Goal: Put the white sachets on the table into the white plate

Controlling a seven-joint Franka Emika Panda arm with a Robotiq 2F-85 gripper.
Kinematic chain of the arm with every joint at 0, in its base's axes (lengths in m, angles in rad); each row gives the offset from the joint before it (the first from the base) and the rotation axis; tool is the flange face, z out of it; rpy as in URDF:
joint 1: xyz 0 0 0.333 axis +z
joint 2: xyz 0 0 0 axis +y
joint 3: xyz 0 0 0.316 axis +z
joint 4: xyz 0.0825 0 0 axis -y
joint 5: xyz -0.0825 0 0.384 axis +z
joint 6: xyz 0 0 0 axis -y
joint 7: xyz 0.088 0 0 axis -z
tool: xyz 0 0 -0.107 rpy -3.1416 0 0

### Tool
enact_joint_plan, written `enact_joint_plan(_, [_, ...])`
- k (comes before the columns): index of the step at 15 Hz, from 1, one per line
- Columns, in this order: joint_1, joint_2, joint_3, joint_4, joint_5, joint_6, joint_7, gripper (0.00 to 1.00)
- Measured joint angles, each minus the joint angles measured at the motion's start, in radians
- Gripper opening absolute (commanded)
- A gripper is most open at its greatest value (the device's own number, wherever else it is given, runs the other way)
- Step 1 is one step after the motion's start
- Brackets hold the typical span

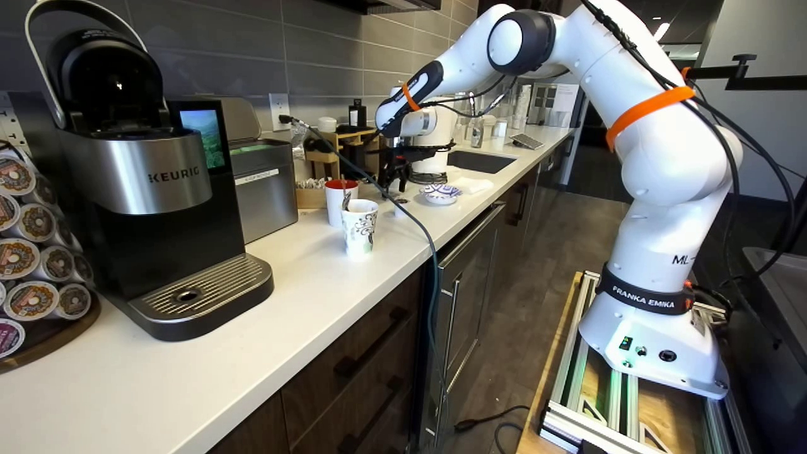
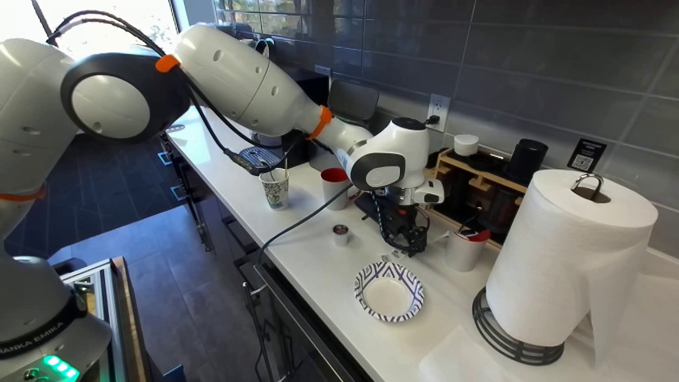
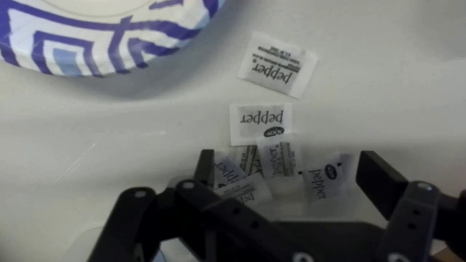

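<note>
The white plate (image 2: 387,298) is a low round dish with a blue-purple patterned rim, on the off-white table (image 2: 313,265). It also shows in an exterior view (image 1: 441,194) and at the top left of the wrist view (image 3: 91,51). Several white pepper sachets lie flat on the table beside it. A sachet (image 3: 278,65) is nearest the plate, another sachet (image 3: 251,120) is below it. More overlap lower down, and one sachet (image 3: 322,182) lies to their right. My gripper (image 3: 291,171) is open, empty, above the lower sachets. Its left finger hides part of them.
A coffee pod (image 2: 340,236), a patterned cup (image 2: 275,191) and a red-lined mug (image 2: 335,188) stand near the gripper. A red-rimmed cup (image 2: 464,252), a wooden rack (image 2: 477,180) and a paper towel roll (image 2: 578,265) stand opposite. A cable (image 1: 403,208) crosses the counter.
</note>
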Motion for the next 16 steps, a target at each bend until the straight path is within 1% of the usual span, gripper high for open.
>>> enact_joint_plan(3, [0.007,0.025,-0.005,0.015,-0.006,0.0,0.013,1.0])
enact_joint_plan(4, [0.007,0.032,-0.006,0.024,-0.006,-0.001,0.016,0.78])
enact_joint_plan(5, [0.007,0.035,-0.006,0.031,-0.006,-0.002,0.018,0.74])
enact_joint_plan(6, [0.007,0.039,-0.007,0.037,-0.006,-0.003,0.021,0.68])
enact_joint_plan(7, [0.007,0.041,-0.007,0.044,-0.006,-0.003,0.022,0.59])
enact_joint_plan(8, [0.007,0.043,-0.007,0.052,-0.006,-0.004,0.023,0.52])
enact_joint_plan(9, [0.007,0.044,-0.008,0.058,-0.006,-0.005,0.023,0.43])
enact_joint_plan(11, [0.007,0.044,-0.009,0.066,-0.007,-0.005,0.024,0.3])
enact_joint_plan(12, [0.007,0.044,-0.009,0.07,-0.007,-0.007,0.024,0.21])
enact_joint_plan(13, [0.008,0.044,-0.009,0.074,-0.007,-0.01,0.024,0.14])
enact_joint_plan(14, [0.009,0.044,-0.008,0.076,-0.007,-0.013,0.024,0.05])
enact_joint_plan(15, [0.011,0.044,-0.007,0.079,-0.007,-0.017,0.024,0.01])
enact_joint_plan(16, [0.013,0.043,-0.007,0.08,-0.007,-0.021,0.024,0.0])
